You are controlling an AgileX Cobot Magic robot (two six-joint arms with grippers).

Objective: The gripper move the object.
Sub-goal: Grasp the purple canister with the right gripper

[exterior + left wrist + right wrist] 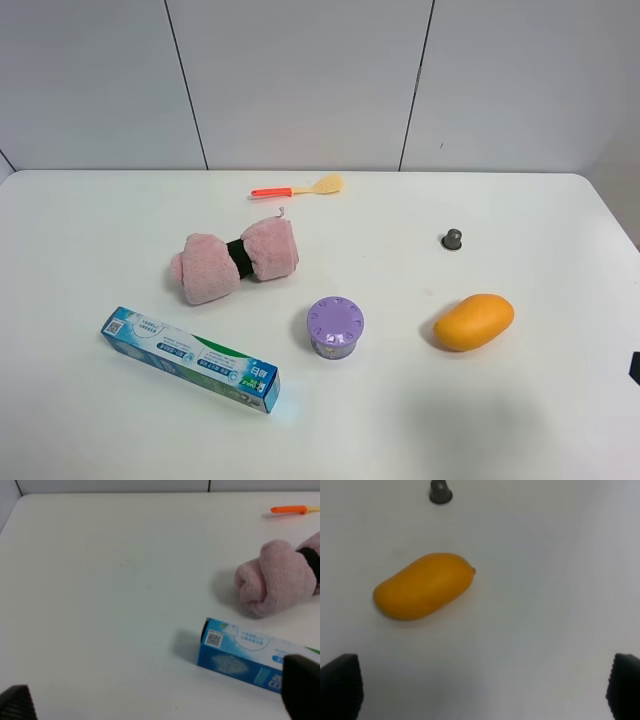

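Note:
The object is a small round purple container (335, 325) with a lilac dotted lid. It stands upright near the middle front of the white table (90, 230) and shows in neither wrist view. My right gripper (482, 687) is open and empty, with its fingertips (340, 685) wide apart, near the mango and to the right of the container. Only a dark sliver of that arm (635, 368) shows at the right edge of the exterior view. My left gripper (160, 700) is open and empty, high by the toothpaste box, out of the exterior view.
An orange mango (474, 321) (424, 585) lies right of the container. A grey knob (452, 239) (440, 492) stands behind it. A pink rolled towel (235, 260) (275, 577), a blue toothpaste box (190, 358) (245, 652) and an orange-handled spoon (297, 188) (290, 509) lie on the left.

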